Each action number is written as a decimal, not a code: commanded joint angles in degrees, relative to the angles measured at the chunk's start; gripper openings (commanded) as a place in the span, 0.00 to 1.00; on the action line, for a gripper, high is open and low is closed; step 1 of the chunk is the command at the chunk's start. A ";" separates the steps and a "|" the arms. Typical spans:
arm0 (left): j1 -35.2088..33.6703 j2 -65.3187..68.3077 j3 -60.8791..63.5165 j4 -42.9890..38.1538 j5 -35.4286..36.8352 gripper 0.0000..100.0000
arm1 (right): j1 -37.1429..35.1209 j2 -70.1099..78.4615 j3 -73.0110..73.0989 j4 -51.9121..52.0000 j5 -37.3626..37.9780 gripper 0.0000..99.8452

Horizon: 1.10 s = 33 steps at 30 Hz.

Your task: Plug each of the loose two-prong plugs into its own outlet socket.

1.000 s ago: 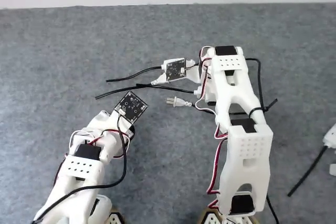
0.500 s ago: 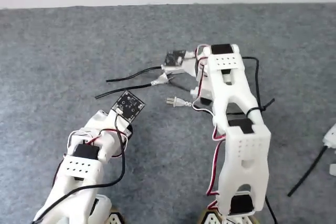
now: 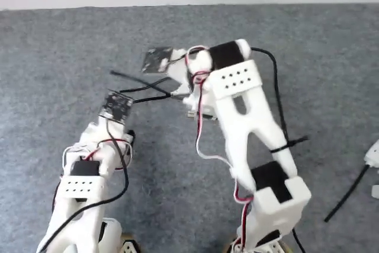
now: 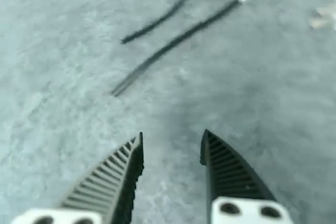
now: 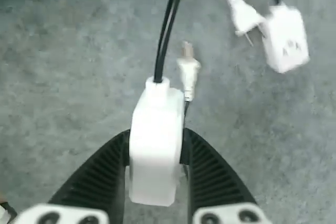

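No plug is seated as far as the pictures show, so I judge the task to be at its start: a socket is in hand and both matings remain. The right gripper (image 5: 156, 135) is clamped on a socket (image 5: 155, 150) at the lower centre of the right wrist view. It is a rounded white block, held by its flat sides, with a black cord (image 5: 169, 24) running from its far end toward the top of the frame. A small white plug (image 5: 188, 72) lies just beside its upper right corner, prongs bare; whether they touch I cannot tell. In the upper right of that view a second plug (image 5: 239, 14) lies near a second socket (image 5: 283, 38), a squarer white block, the two close but not joined. The left gripper (image 4: 172, 135) is spread open and empty over the grey mat (image 4: 63, 51), with cords across the top of its view.
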<state>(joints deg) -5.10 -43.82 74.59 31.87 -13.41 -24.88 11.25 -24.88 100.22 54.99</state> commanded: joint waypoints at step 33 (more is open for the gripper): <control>-14.42 37.27 -38.02 20.04 17.14 0.17 | -2.15 -37.14 83.43 -75.56 -5.10 0.01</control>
<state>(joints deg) -18.46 -11.47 43.12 50.42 3.21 -28.57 -23.65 54.24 33.49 43.38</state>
